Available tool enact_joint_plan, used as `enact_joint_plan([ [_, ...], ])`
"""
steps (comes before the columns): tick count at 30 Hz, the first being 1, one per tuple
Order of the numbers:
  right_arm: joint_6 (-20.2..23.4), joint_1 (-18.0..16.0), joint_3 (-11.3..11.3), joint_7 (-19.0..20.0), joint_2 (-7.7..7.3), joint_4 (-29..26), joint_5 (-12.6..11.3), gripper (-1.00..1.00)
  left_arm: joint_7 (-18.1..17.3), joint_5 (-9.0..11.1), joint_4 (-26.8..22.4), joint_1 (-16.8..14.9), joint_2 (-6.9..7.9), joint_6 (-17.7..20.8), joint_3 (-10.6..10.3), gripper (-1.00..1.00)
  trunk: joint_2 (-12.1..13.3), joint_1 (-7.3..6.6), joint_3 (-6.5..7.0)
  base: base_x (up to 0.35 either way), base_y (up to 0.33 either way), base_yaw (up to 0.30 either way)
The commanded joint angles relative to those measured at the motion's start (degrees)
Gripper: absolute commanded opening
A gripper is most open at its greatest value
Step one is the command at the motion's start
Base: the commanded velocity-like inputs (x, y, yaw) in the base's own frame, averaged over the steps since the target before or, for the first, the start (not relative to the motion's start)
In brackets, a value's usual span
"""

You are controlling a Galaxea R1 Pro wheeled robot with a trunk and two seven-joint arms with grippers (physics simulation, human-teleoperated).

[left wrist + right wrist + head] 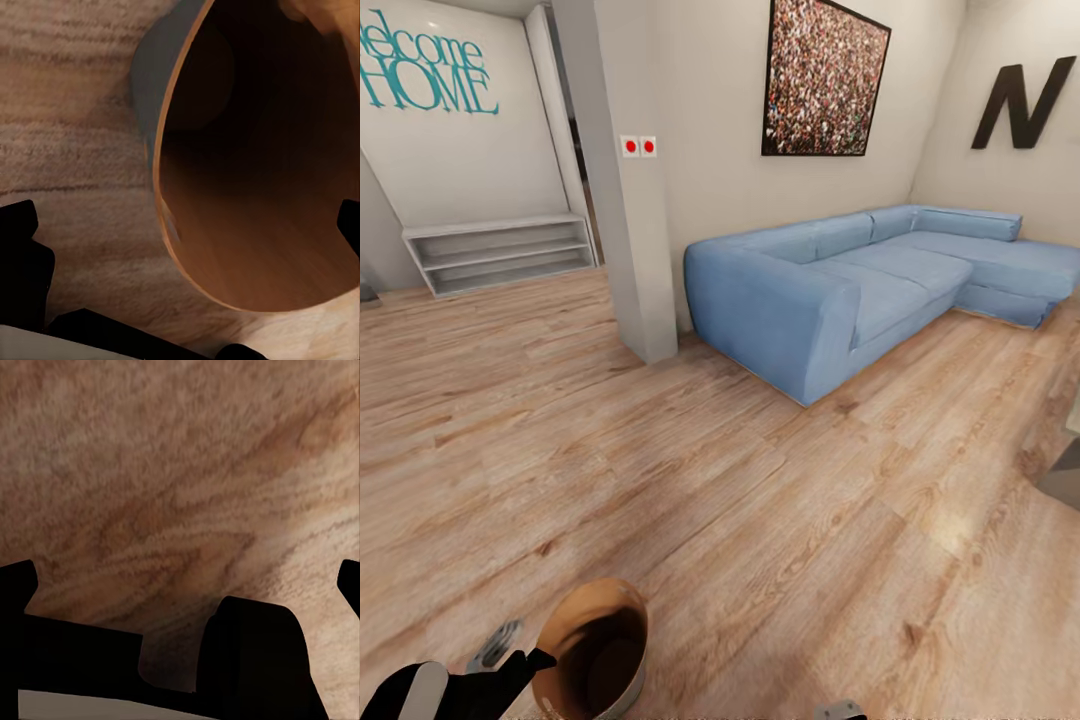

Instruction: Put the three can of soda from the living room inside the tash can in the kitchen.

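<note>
Head view: robot in the living room, the trash can (pixel 590 650) standing on the plank floor (pixel 760 520).
Left end effector (pixel 540 660) is open and empty over the bin; right end effector is open and empty. No soda cans seen; bin interior appears empty. Blue sofa (pixel 860 290) ahead. Judged step: transit; next, locate a can.

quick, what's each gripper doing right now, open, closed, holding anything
Left gripper: open, empty, over the round coppery-brown trash can.
Right gripper: open, empty, over the wood plank floor.
</note>
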Motion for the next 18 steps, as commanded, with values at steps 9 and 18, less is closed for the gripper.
enact_joint_plan([
  [9,0.01,0.00,0.00,0.06,0.00,0.00,0.00,1.00,0.00,0.06,0.00,0.00,-0.03,-0.06,0.26,1.00,-3.63,1.98,-2.46,0.000,0.000,0.000],
  [18,0.06,0.00,0.00,0.08,0.00,0.00,0.00,1.00,0.08,0.00,0.00,0.00,-0.08,-0.11,0.28,1.00,-7.24,3.96,-4.92,0.000,0.000,0.000],
])
